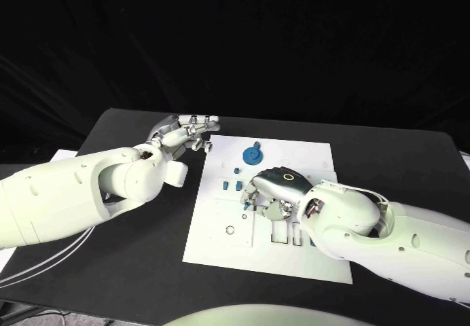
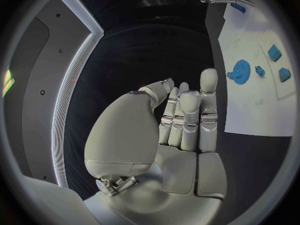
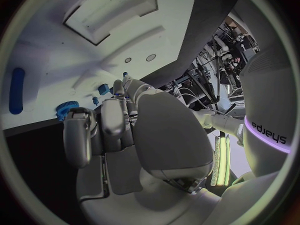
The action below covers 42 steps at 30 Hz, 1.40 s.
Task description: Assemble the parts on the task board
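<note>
We see the left hand [image 1: 186,133] released, fingers partly curled and together, over the bench [image 1: 128,258] just beside the task board [image 1: 303,261] | our right hand [image 1: 272,191] hovers over the board's middle, fingers curled down; whether it grips a part we cannot tell | blue gear [image 1: 252,155] lies near the board's far edge | small blue parts [image 1: 231,184] beside the right hand

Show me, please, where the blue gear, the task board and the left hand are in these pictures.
blue gear [image 1: 252,155], head view, on its round face.
task board [image 1: 294,258], head view, on a bare white part near its front edge.
left hand [image 1: 186,134], head view, on the middle of the hand, beside the board's far corner.
</note>
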Tool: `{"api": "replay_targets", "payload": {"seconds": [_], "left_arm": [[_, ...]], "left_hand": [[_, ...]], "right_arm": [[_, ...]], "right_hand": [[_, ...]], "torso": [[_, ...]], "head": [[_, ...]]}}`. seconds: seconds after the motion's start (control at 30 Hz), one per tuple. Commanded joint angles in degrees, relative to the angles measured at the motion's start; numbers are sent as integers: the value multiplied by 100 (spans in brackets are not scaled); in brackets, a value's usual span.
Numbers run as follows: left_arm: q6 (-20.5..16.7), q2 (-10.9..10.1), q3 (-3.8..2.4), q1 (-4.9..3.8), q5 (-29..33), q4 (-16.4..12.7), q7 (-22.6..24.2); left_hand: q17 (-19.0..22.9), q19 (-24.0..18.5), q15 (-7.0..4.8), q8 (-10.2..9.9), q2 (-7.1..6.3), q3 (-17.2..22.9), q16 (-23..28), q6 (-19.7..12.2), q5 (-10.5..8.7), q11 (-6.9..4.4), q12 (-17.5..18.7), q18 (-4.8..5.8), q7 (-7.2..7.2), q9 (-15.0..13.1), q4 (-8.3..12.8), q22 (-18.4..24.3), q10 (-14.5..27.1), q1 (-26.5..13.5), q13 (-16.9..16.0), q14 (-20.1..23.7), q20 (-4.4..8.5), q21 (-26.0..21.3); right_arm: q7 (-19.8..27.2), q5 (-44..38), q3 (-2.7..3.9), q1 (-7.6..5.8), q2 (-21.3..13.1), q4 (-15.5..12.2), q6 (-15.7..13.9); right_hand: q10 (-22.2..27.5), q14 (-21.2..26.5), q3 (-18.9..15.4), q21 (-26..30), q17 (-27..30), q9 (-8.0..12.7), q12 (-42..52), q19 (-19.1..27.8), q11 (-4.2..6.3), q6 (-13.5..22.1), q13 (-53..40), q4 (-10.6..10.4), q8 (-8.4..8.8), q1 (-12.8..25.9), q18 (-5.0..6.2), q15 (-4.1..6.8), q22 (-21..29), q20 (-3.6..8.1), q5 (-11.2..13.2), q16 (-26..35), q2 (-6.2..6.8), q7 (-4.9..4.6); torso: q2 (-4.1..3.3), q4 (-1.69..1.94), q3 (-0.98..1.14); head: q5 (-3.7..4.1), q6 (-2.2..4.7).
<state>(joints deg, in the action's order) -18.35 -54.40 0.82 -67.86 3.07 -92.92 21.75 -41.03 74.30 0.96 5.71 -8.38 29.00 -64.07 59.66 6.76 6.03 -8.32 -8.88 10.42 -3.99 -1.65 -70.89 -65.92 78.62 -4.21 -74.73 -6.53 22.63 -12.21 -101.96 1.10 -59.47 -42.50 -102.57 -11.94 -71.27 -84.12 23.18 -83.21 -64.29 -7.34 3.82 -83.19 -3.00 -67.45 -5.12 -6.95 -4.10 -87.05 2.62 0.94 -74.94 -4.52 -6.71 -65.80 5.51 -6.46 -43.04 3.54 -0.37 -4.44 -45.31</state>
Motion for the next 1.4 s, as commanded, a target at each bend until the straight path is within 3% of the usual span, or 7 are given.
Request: {"api": "replay_targets", "payload": {"seconds": [0.03,0.37,1.13,1.4], "left_arm": [[113,17,-4,0,21,-10,17],[125,33,-4,0,20,3,6],[151,28,-4,1,20,-9,-17],[152,21,-4,0,20,-21,-19]], "left_hand": [[6,-27,4,22,29,-37,20,-26,-35,4,-27,-115,-1,8,11,6,49,-39,1,29,-3,-20],[19,-27,5,28,46,-47,22,-24,-35,3,-40,-116,-3,6,25,20,56,-29,1,35,-4,-44],[19,-27,5,28,46,-47,22,-24,-35,3,-40,-116,-3,6,25,20,56,-29,1,35,-4,-44],[19,-27,5,28,46,-47,22,-24,-35,3,-40,-116,-3,6,25,20,56,-29,1,35,-4,-44]], "right_arm": [[62,-64,-3,20,22,8,285],[36,-188,-27,42,73,57,460],[-149,-368,-77,69,224,173,721],[-259,-419,-106,74,266,227,831]], "right_hand": [[5,-203,24,-23,8,-6,-23,-9,-37,0,10,1,-8,6,-10,18,-605,-20,-39,-35,-42,-29],[16,-200,36,-20,12,-9,-23,-5,-46,7,20,16,0,40,-8,10,-602,-27,-18,-37,-37,-35],[36,-197,47,-19,10,-17,-25,-2,-56,17,37,35,10,108,-7,0,-602,-38,24,-50,-32,-40],[265,-168,2,49,99,26,-36,72,-121,249,118,-3,69,370,17,-63,-517,-69,45,11,92,-88]], "torso": [[3,-8,3],[-1,0,13],[-4,0,4],[3,-3,2]], "head": [[-9,-6],[-19,-16],[-31,-57],[-22,-59]]}}
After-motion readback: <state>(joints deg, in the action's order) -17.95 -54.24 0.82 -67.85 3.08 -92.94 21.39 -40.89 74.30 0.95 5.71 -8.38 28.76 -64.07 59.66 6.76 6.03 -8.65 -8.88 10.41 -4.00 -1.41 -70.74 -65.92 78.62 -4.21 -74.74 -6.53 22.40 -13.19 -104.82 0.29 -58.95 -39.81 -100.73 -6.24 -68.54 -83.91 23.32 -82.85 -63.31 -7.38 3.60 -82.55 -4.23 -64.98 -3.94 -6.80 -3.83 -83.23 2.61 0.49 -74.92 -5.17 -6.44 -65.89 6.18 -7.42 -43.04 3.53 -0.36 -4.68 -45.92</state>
